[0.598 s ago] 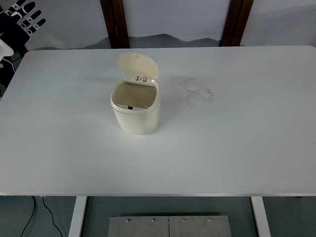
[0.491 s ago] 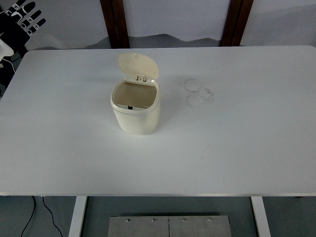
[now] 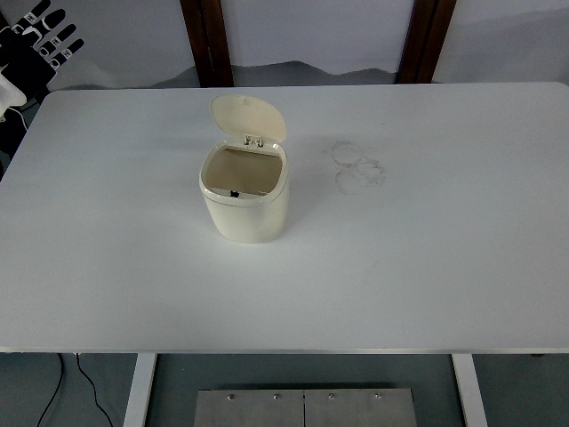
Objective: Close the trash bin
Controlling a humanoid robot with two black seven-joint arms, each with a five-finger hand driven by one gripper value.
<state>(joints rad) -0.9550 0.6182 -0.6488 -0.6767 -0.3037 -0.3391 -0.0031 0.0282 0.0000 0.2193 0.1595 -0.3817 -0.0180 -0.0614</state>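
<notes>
Cream trash bin [image 3: 244, 200] left of centre on white table [image 3: 427, 258], lid [image 3: 246, 116] raised; left hand [image 3: 36, 49] far off at ten o'clock, fingers spread, holding nothing

A white tabletop [image 3: 427, 267] with rounded far corners fills most of the view, its near edge running straight across the bottom. One thing stands on it: a small cream trash bin [image 3: 244, 200], left of centre and nearer the far edge than the near one, well apart from every edge. Its lid [image 3: 247, 117] is tipped up on the far side, leaving the mouth open. Just right of the bin, toward the far edge, faint ring-shaped smudges [image 3: 356, 165] mark the surface.
</notes>
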